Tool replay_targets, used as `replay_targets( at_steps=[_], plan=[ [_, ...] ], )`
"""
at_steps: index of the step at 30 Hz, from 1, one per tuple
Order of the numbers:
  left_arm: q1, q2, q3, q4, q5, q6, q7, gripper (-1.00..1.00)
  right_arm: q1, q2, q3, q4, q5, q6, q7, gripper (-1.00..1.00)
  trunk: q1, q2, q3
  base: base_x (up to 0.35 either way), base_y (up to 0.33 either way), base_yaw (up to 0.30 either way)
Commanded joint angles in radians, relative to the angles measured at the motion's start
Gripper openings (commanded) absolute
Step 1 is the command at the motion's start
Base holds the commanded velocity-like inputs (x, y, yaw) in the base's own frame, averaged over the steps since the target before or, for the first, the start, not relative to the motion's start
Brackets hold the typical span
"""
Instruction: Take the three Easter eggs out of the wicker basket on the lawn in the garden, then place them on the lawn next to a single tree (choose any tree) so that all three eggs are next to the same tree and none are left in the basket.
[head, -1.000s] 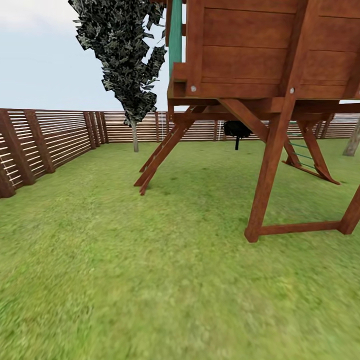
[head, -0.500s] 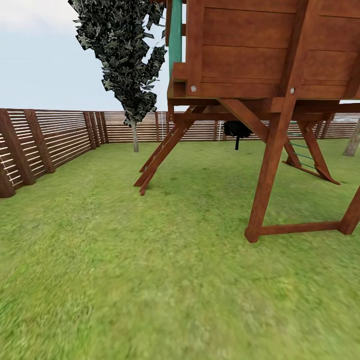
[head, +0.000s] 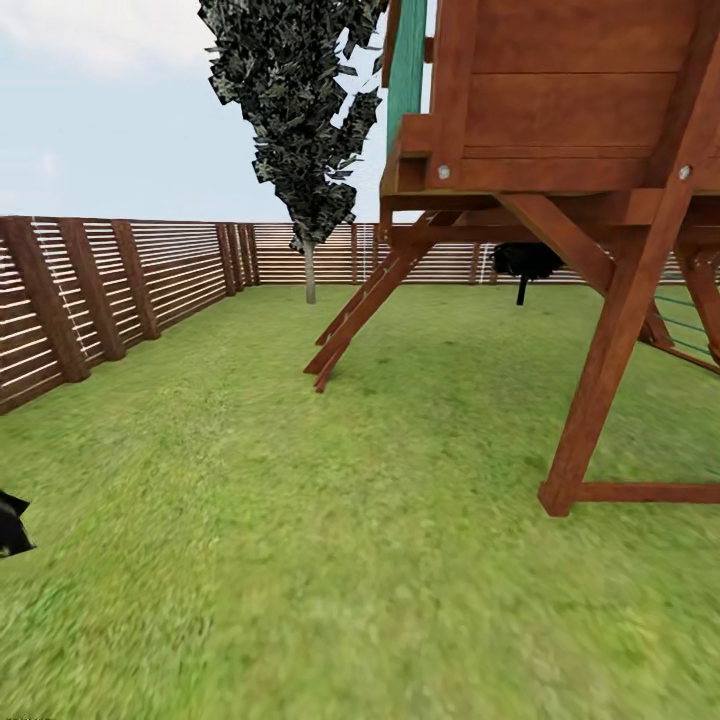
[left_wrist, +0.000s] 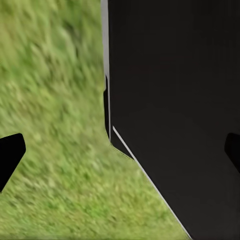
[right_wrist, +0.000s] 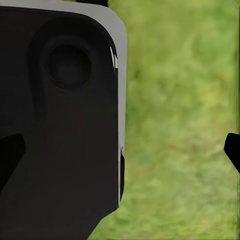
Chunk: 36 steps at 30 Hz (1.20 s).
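Ahead, lawn (head: 250, 520) meets fence (head: 120, 290).

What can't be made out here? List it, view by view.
- Head view: the play tower is cut off by the top and right edges.
- Head view: a black shape is cut by the left edge, so it can't be identified.
- Head view: a dark object behind the tower's beams is too far off to name.
- Wrist views: a black robot body hides much of the blurred lawn.
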Motion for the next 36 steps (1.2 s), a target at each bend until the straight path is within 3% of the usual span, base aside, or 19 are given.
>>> replay_targets(
  at_steps=[1,12,36],
  plan=[
    [0.001,0.0,0.0,-0.002,0.0,-0.001,-0.001,1.0,-0.001,0.0,0.0,0.002,0.001,-0.001,-0.001,1.0,0.001,0.0,-0.001,0.337,0.0,0.296],
    [0.001,0.0,0.0,-0.003,0.0,-0.001,-0.001,1.0,-0.001,0.0,0.001,0.002,0.002,-0.002,-0.001,1.0,0.001,0.0,-0.001,0.338,0.0,0.278],
    [0.001,0.001,0.0,-0.003,0.0,-0.001,-0.001,1.0,-0.001,-0.001,0.002,0.002,0.004,-0.002,-0.001,1.0,0.001,0.0,-0.001,0.338,0.0,0.011]
  ],
)
